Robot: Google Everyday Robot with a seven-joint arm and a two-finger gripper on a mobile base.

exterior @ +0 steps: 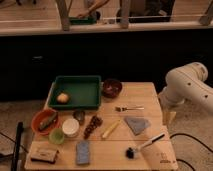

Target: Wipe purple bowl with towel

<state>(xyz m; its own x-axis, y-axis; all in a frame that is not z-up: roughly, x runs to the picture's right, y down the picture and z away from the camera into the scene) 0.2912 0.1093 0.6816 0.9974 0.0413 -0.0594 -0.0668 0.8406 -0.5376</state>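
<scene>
Right edge cuts the arm (187,86), end effector visible.

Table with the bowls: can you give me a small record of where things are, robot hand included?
purple bowl: back of the table, right of the green tray
towel: flat on the table, nearer the front, apart from the purple bowl
hand: raised, by the table's right edge, touching neither
wiping: not yet begun

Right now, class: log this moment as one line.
towel flat on table | purple bowl beside green tray | gripper at table's right edge, apart from towel
</scene>
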